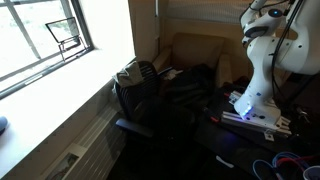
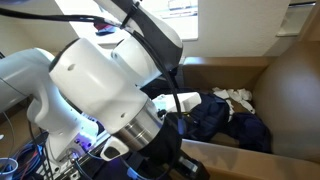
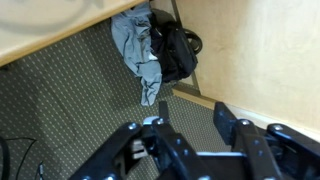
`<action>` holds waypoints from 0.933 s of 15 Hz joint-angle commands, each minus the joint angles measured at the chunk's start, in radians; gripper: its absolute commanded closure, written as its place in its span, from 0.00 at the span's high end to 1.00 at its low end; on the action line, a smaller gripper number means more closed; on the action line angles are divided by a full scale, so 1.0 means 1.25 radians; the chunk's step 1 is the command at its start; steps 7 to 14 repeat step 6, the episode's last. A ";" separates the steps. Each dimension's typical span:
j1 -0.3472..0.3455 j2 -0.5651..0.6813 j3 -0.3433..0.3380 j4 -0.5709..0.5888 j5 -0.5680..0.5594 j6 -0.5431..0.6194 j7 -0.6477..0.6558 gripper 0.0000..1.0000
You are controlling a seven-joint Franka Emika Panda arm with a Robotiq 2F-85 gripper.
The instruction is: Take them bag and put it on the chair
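In the wrist view a black bag (image 3: 177, 50) lies on the patterned carpet against a light wooden panel, with a grey cloth (image 3: 140, 55) draped at its left side. My gripper (image 3: 192, 112) hangs open and empty well above the floor, short of the bag. A black office chair (image 1: 140, 95) stands by the window wall in an exterior view. A dark heap (image 1: 195, 85) lies beside the chair; it shows as dark blue fabric (image 2: 225, 122) on a beige armchair. The gripper itself is in view in one exterior view.
The white robot arm (image 1: 262, 60) stands on its base at the right and fills the near side in an exterior view (image 2: 95, 90). A beige armchair (image 1: 200, 55) stands behind the chair. Wooden panels (image 3: 260, 50) border the carpet. Cables (image 1: 285, 165) lie near the base.
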 commanded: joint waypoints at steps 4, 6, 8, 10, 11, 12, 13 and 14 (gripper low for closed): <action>0.008 -0.019 0.004 -0.001 0.000 -0.001 0.001 0.75; 0.008 -0.026 0.004 0.000 0.000 -0.001 0.001 0.75; 0.008 -0.026 0.004 0.000 0.000 -0.001 0.001 0.75; 0.008 -0.026 0.004 0.000 0.000 -0.001 0.001 0.75; 0.008 -0.026 0.004 0.000 0.000 -0.001 0.001 0.75; 0.008 -0.026 0.004 0.000 0.000 -0.001 0.001 0.75; 0.008 -0.026 0.004 0.000 0.000 -0.001 0.001 0.75; 0.008 -0.026 0.004 0.000 0.000 -0.001 0.001 0.75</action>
